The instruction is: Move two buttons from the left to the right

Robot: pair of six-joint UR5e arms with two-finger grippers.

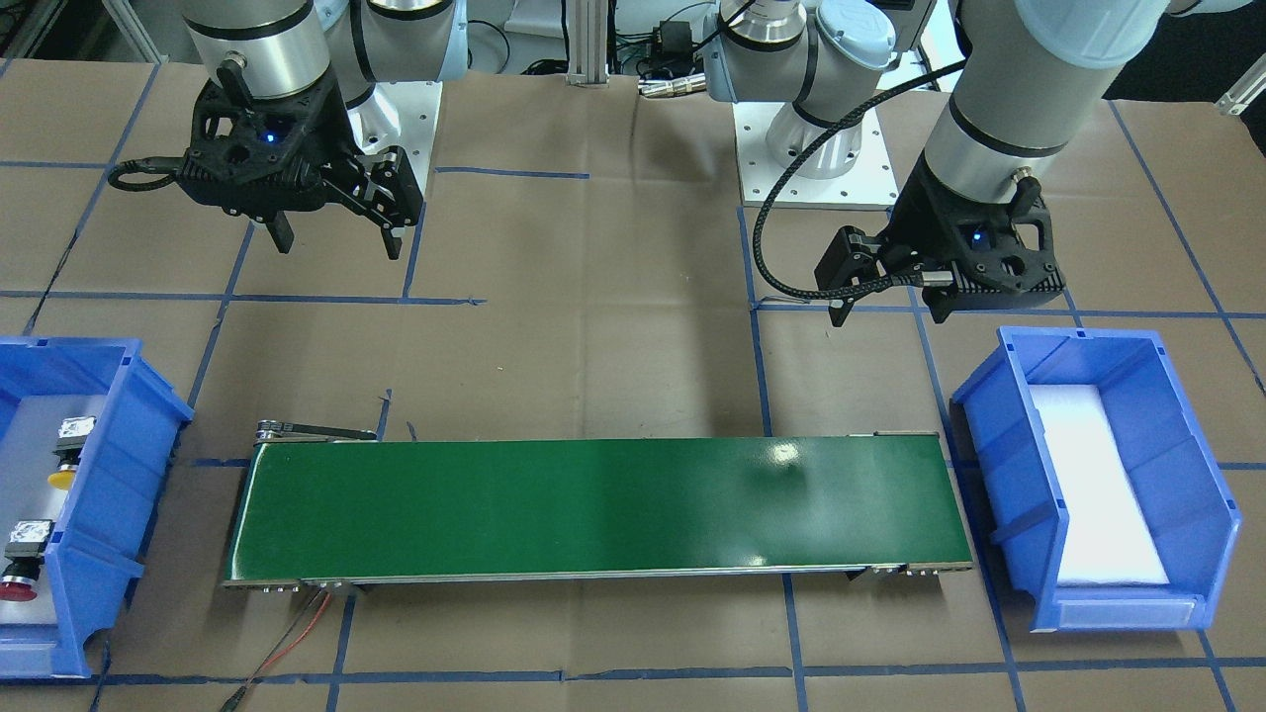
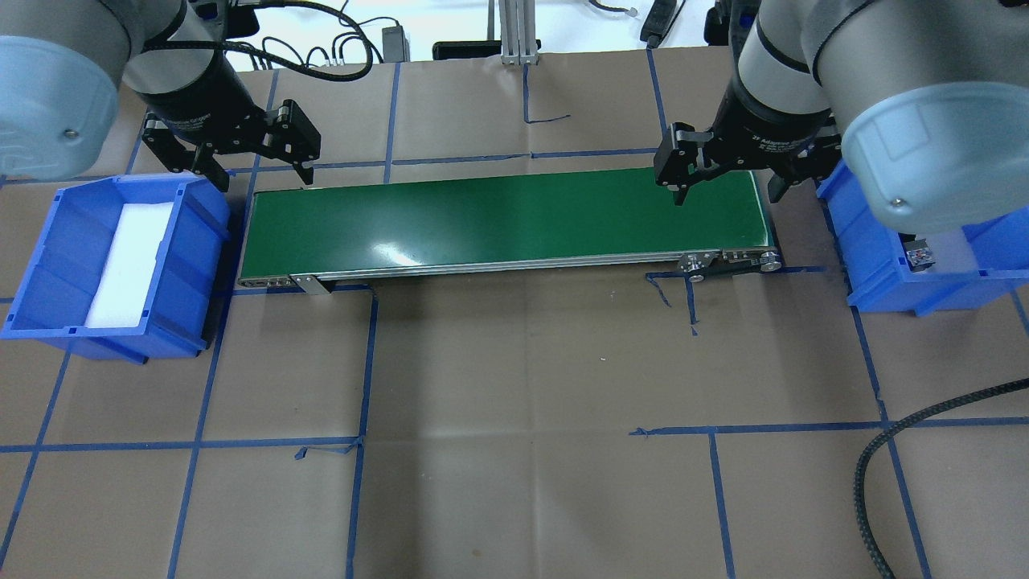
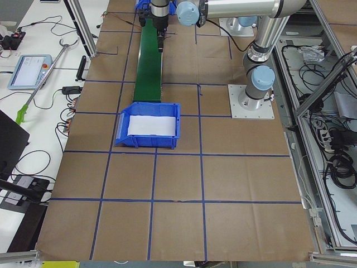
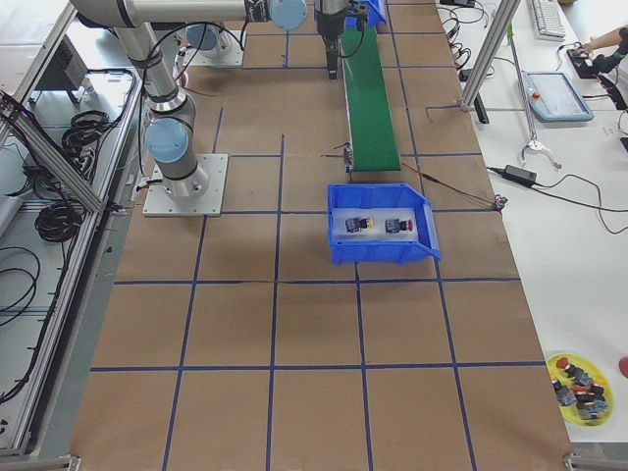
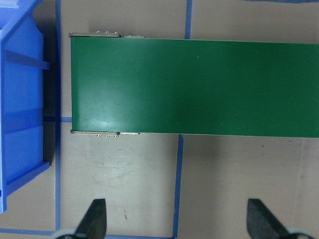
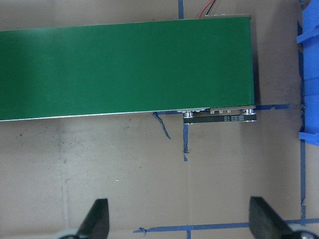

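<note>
The yellow button (image 1: 62, 467) and the red button (image 1: 20, 576) lie on their sides in the blue bin (image 1: 119, 475) on my right side. Both also show in the exterior right view, yellow (image 4: 355, 224) and red (image 4: 400, 227). In the overhead view only one grey button body (image 2: 918, 257) peeks out under my right arm. My right gripper (image 1: 339, 245) (image 2: 727, 193) is open and empty, above the table near the belt's end by that bin. My left gripper (image 1: 888, 311) (image 2: 263, 175) is open and empty, near the belt's other end.
A green conveyor belt (image 1: 593, 509) (image 2: 498, 221) runs between the two bins. A second blue bin (image 1: 999, 425) (image 2: 193, 233) on my left holds only white foam. A braided cable (image 2: 876, 474) lies at the near right. A yellow dish (image 4: 579, 388) of spare buttons sits far off.
</note>
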